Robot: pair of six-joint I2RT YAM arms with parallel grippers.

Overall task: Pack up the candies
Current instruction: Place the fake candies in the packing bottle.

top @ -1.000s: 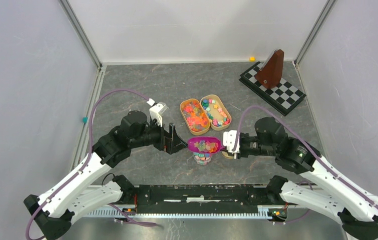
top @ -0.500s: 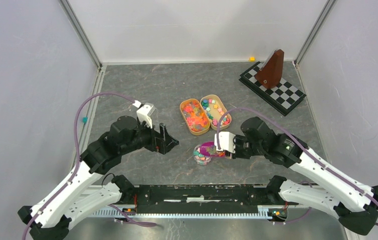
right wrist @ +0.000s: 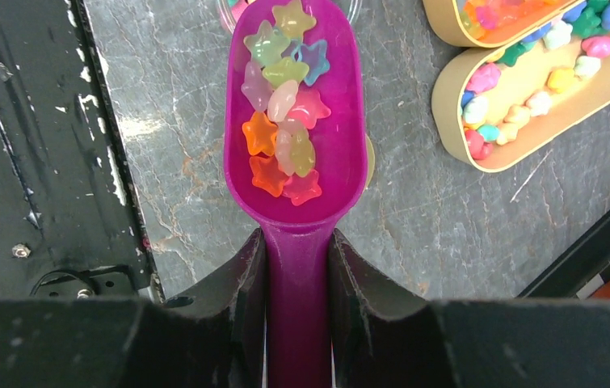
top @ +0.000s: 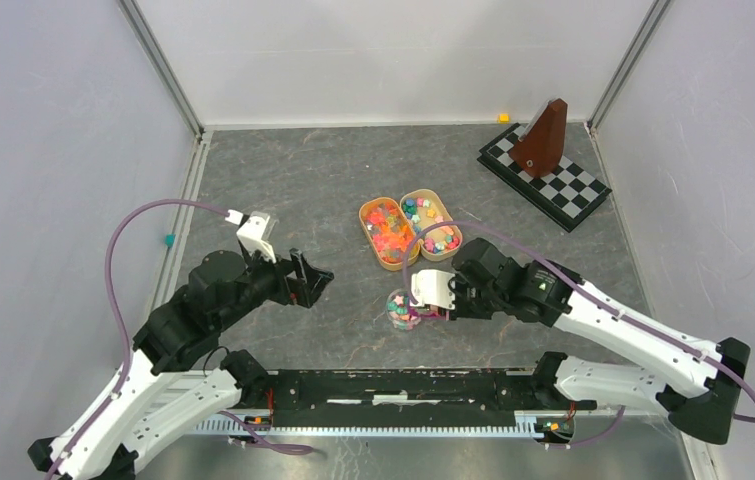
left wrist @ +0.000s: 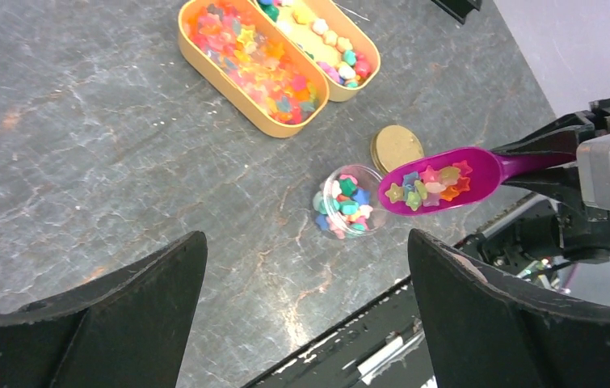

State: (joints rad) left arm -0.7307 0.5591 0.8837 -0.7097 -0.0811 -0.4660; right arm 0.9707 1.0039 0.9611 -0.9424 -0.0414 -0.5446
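Candies [right wrist: 285,121] sit in a purple scoop [right wrist: 342,162], gripped by the right claw [right wrist: 296,259], at a part-filled jar [left wrist: 348,202]. The left claw [left wrist: 305,242] gapes empty, and the far trays [left wrist: 225,89] hold plenty more.

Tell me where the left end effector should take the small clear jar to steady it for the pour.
I'd grip the clear jar across its round side wall, low down, coming in level from the left end effector's own side. The mouth faces up and must be left clear, and the purple scoop and gold lid crowd its right.
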